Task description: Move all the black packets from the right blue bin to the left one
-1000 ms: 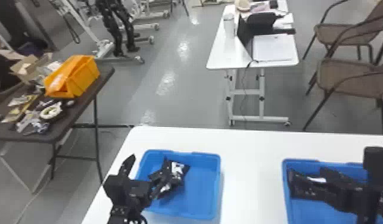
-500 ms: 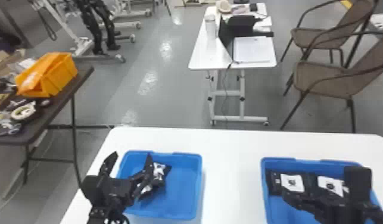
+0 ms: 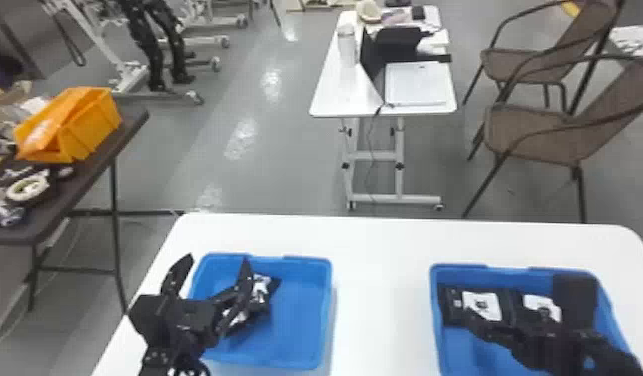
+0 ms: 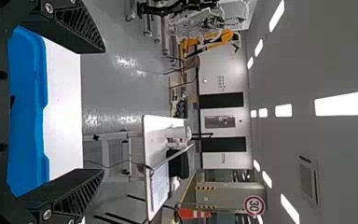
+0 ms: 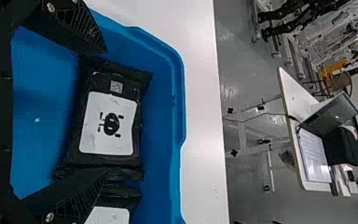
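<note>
In the head view, my right gripper [image 3: 521,300] is inside the right blue bin [image 3: 465,350], over two black packets with white labels, a left packet [image 3: 480,304] and a right packet [image 3: 539,304]. My right gripper [image 5: 105,111], in its wrist view, has its fingers apart on either side of one black packet [image 5: 108,122]; a second packet [image 5: 107,215] lies beside it, partly behind a finger. My left gripper [image 3: 217,261] stands open at the left blue bin [image 3: 300,310], where crumpled black packaging [image 3: 260,295] lies. In its wrist view, my left gripper [image 4: 103,111] holds nothing.
The white table [image 3: 380,280] extends between the bins. Behind it stand a smaller white table [image 3: 330,95] with a laptop and brown chairs [image 3: 540,130]. A dark table [image 3: 85,175] with an orange crate [image 3: 80,125] is at the left.
The head view has swung, shifting both bins leftward in it. My right gripper has shifted within the right bin, and the two packets there show more. My left gripper keeps its place by the left bin.
</note>
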Controlling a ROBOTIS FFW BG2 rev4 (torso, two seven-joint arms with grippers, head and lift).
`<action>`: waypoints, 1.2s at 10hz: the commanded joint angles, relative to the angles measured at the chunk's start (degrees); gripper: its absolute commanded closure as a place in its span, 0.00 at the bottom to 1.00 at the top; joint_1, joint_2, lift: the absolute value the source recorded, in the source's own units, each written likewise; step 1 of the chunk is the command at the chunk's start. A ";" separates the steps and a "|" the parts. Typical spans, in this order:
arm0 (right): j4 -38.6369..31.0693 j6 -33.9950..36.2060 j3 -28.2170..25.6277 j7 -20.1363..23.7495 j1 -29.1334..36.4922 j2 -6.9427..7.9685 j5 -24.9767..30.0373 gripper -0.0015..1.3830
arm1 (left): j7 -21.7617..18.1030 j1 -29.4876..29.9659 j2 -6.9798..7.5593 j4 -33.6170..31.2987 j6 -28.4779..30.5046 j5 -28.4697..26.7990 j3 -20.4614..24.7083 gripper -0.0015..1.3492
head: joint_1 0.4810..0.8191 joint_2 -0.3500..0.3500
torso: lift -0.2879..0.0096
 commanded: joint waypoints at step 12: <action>7.04 -2.37 5.06 -7.13 -3.83 -0.34 -6.48 0.93 | -0.73 0.03 -0.15 0.76 -0.57 -0.12 -0.27 0.09 | 0.63 0.76 | 0.97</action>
